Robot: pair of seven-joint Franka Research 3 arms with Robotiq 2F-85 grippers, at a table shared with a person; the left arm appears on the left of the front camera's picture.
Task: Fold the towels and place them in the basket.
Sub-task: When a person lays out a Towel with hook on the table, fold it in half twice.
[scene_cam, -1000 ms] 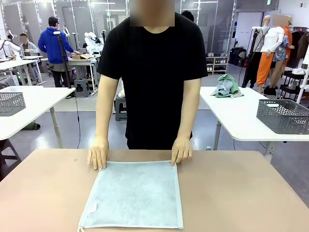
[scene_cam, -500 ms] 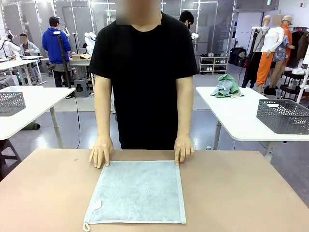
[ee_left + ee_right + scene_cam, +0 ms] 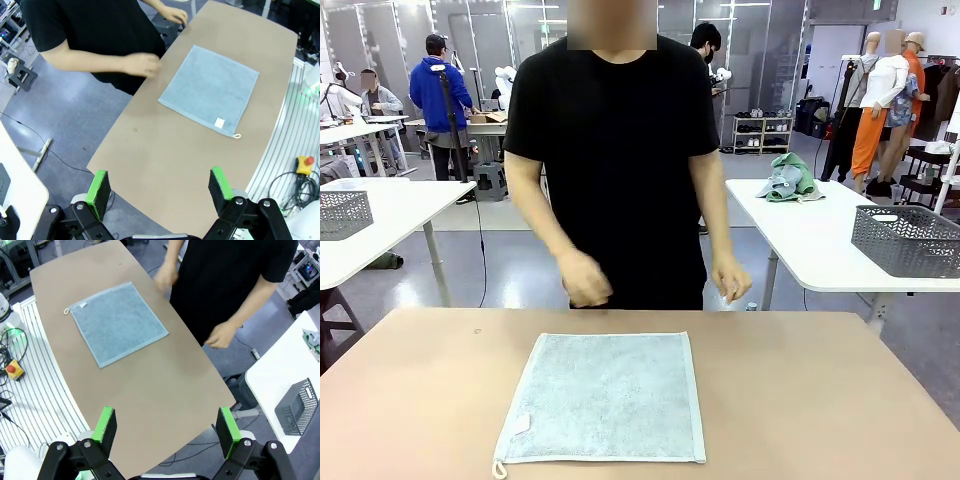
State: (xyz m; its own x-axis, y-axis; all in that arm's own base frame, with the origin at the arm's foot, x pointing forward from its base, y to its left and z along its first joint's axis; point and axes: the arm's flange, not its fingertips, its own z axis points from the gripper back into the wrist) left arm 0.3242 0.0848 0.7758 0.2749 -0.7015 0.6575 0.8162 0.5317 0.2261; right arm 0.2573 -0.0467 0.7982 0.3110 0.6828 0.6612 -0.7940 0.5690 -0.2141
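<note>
- While the person's hands were pressing on the two far corners of the towel a moment ago, they are now lifted off it and held in front of the body, blurred by motion.
- The pale blue-grey towel has also been smoothed and squared in this short time. It now lies flat, in one layer, in the middle of the brown table, nearer to the person's edge.
- To my judgement the spreading is finished and the towel is given over to the robot; no fold is made yet.
- The towel is almost square, so I see no clear long axis. Its edges run parallel with the table edges.
- The white label and the corner loop point to the near corner on the robot's left.
- The left gripper hangs high above the table with its jaws spread wide, holding nothing.
- The right gripper is the same: wide apart, empty, well above the towel.
</note>
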